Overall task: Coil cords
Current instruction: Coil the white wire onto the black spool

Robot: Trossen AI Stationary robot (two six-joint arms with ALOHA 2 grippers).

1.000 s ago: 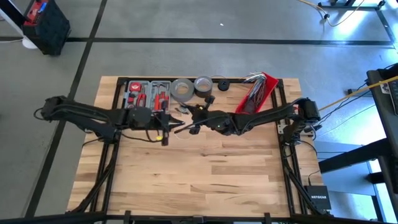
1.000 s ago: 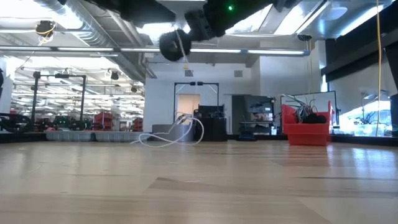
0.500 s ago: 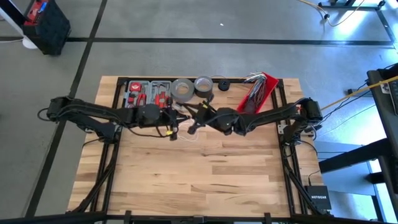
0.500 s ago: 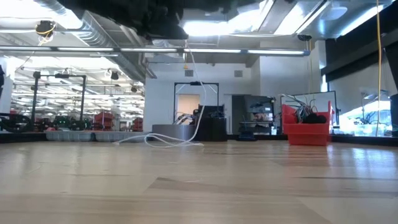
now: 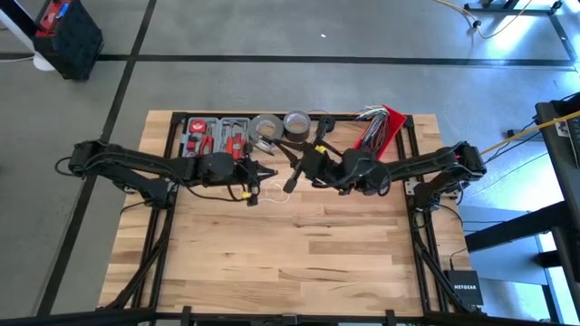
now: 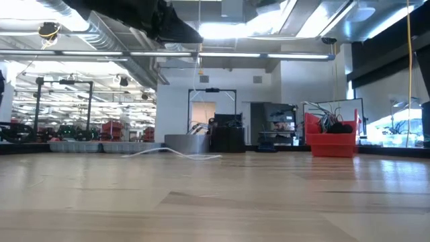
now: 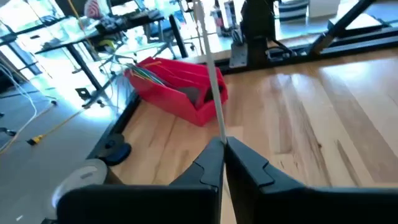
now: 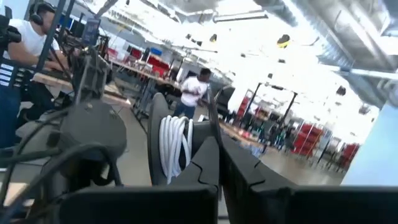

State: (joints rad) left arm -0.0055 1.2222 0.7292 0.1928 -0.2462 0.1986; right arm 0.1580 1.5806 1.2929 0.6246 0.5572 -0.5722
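Left end effector (image 7: pixel 222 144) pinches the white cord (image 7: pixel 210 81) above the counter (image 5: pixel 299 254); right end effector (image 8: pixel 214 140), closed, carries wound loops. Coiling seems mid-way; next likely another wrap.

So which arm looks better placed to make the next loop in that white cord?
Probably the right gripper: several white loops already hang by its fingers. The left gripper is shut on the white cord, seemingly feeding it.
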